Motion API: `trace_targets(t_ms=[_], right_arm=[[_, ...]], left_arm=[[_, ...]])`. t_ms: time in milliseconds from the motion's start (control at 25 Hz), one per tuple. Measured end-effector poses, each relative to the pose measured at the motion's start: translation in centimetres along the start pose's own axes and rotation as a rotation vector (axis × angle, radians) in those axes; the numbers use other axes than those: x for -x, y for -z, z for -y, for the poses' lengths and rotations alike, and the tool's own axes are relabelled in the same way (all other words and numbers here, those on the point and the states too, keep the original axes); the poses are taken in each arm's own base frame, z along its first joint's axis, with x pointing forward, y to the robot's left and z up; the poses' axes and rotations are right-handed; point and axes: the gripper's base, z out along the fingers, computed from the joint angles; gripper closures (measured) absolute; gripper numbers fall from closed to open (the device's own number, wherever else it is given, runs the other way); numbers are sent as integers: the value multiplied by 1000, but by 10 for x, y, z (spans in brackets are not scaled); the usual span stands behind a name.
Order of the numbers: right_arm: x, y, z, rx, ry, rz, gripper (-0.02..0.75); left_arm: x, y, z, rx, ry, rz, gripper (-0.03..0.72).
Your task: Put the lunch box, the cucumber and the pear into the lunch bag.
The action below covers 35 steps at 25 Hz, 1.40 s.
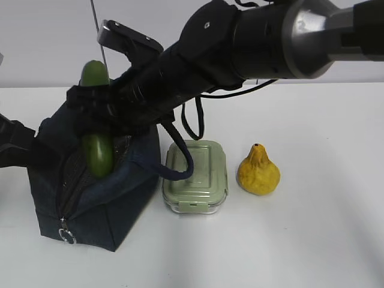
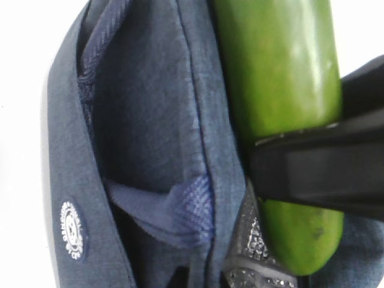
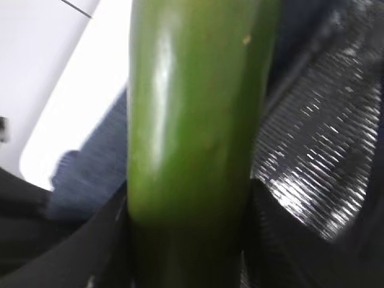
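A: Surface: white table [image 1: 324,240], pale wall behind. Item one?

B: Large boxy dark navy fabric lunch bag [image 1: 114,210], at nine o'clock on the table, mouth open, silvery lining [image 3: 324,162] showing.

A: Item two?

B: Long smooth dark green cucumber [image 1: 97,150], upright, its lower end inside the bag's mouth. The right gripper [image 1: 99,111], reaching across from three o'clock, is clamped around its middle.

A: Left gripper?

B: Dark shape at the bag's nine o'clock edge; it is shut.

A: Remaining stock?

B: Small clear glass lunch box [image 1: 195,177] with sage-green clip lid, just beside the bag at its three o'clock. Bumpy yellow pear [image 1: 258,171], further toward three o'clock, upright, apart from the box.
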Motion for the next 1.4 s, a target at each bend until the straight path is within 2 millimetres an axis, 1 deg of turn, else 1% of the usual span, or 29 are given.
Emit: trace_targets(t_ms=[160,400,440,560,640,720,880,1000,1120,1200,1280,1360,1400], right_arm=[[-9,0,11,-115,1,-98,389],[-16,0,16,-170,27,-173,388],[-16,0,16,-172,32,-173,377],[-17,0,16,-164,63,-180,305],[-15,1,14,-156,92,-187,206],[-11,3,11,-148,111,-187,168],[-2,10,1,-124,157,-199,165],[1,13,-2,-122,204,-207,167],[6,26,-6,-145,267,-191,167],[12,44,-12,-182,308,-155,167],[19,67,-17,-257,327,-110,167],[24,87,-15,-371,327,-98,167],[25,95,-9,-439,320,-113,167]], left_arm=[[1,0,0,0,5,8,687],[1,0,0,-4,11,14,687],[1,0,0,-5,12,14,687],[1,0,0,-5,12,14,687],[1,0,0,-3,11,15,687],[1,0,0,-3,9,16,687],[2,0,0,1,8,21,687],[2,0,-1,7,6,25,687],[2,0,-1,9,4,24,687],[2,0,-1,13,-1,21,687],[2,0,-1,16,-5,18,687],[2,0,-2,19,-8,17,687],[2,0,-2,19,-8,17,687]])
